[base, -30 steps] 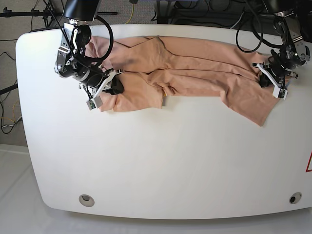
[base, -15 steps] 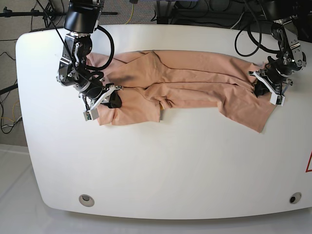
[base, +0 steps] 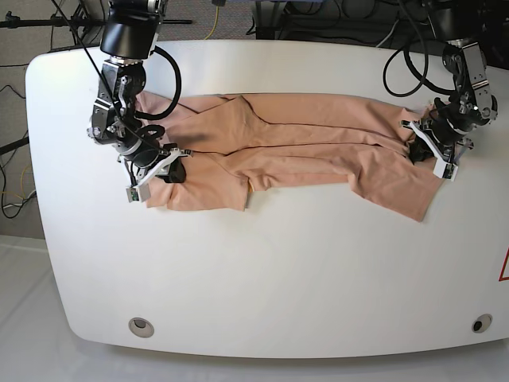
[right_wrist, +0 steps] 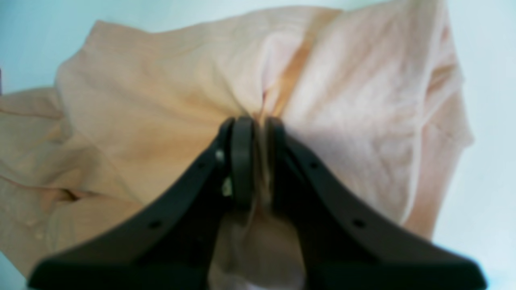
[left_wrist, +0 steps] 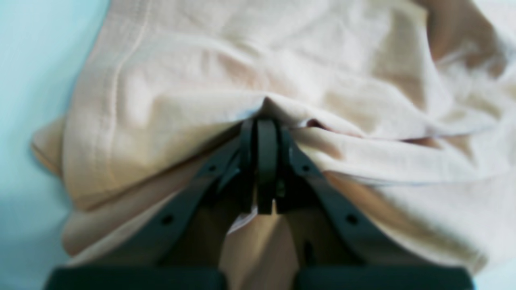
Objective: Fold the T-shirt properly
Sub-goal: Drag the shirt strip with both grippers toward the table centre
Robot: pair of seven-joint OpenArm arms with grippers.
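The salmon-pink T-shirt (base: 302, 147) lies stretched in a long, creased band across the far half of the white table (base: 278, 263). My right gripper (base: 171, 169), on the left of the base view, is shut on the shirt's left end. The right wrist view shows a ridge of cloth (right_wrist: 141, 121) pinched between the black fingers of the right gripper (right_wrist: 256, 125). My left gripper (base: 420, 150), on the right of the base view, is shut on the shirt's right end. In its wrist view, folds of fabric (left_wrist: 181, 72) bunch at the tips of the left gripper (left_wrist: 264, 129).
Two round holes (base: 141, 326) (base: 480, 323) sit near the table's front corners. Cables and stands (base: 238, 16) crowd the floor behind the back edge. A red mark (base: 504, 267) shows at the right border.
Both grippers have dragged the shirt toward the table's front and slightly left. The cloth now lies lower and more drawn out between them.
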